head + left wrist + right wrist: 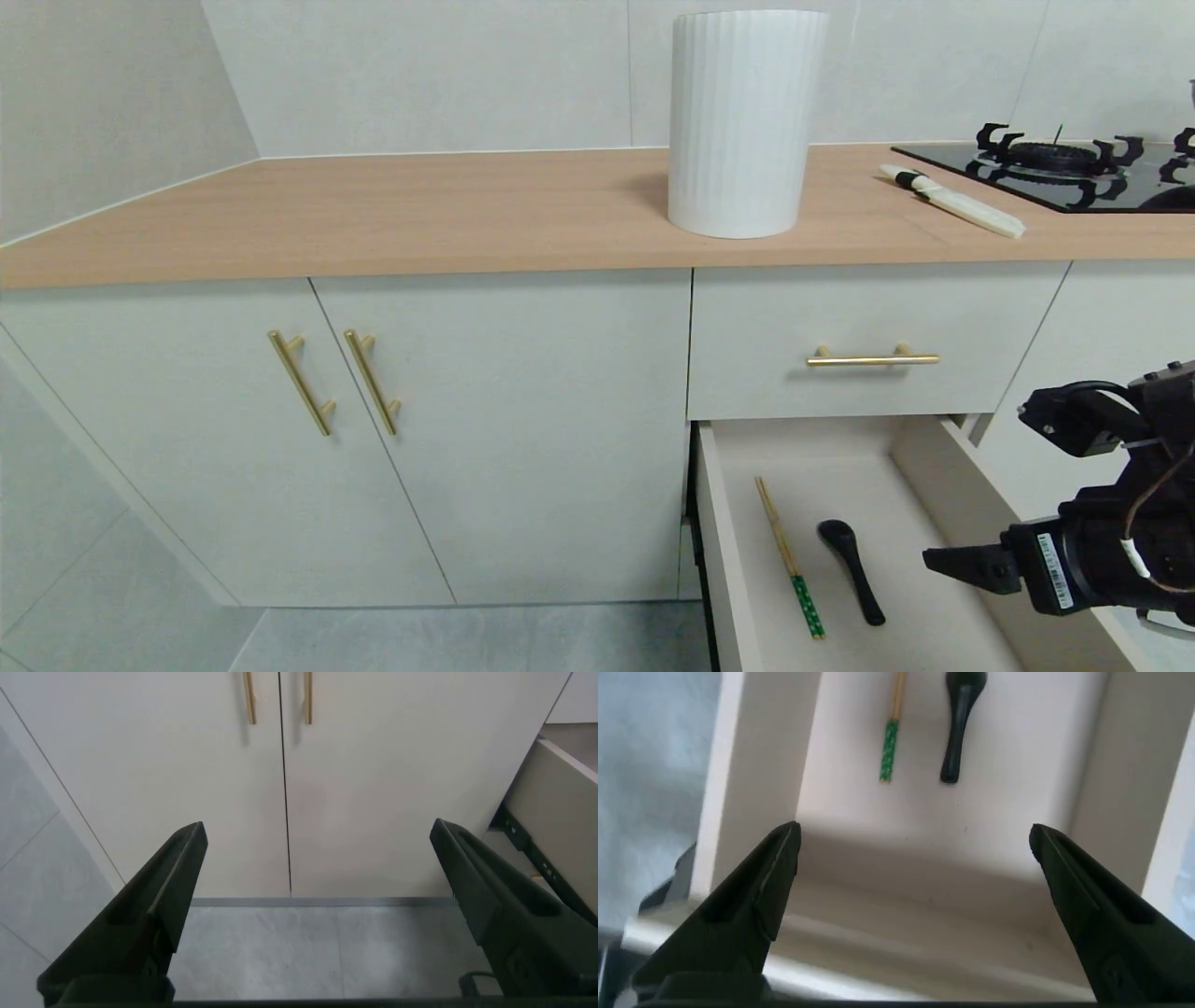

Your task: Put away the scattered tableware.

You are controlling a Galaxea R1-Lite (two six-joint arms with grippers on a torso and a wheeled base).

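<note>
The lower drawer (719, 532) stands pulled out at the lower right. Inside it lie a pair of wooden chopsticks with green ends (790, 558) and a black spoon (850, 569), side by side; the same chopsticks (892, 728) and spoon (957, 719) appear in the right wrist view. A white knife-like utensil with a black band (952, 201) lies on the wooden counter (420, 210) beside the stove. My right gripper (976, 485) (913, 835) hangs open and empty over the drawer's near right part. My left gripper (318, 835) is open and empty, low before the cabinet doors (374, 784).
A tall white ribbed container (742, 121) stands on the counter above the drawers. A black gas hob (1055, 168) sits at the far right. The upper drawer (873, 357) is closed. Double doors with gold handles (336, 378) are to the left, with grey tiled floor (318, 947) below.
</note>
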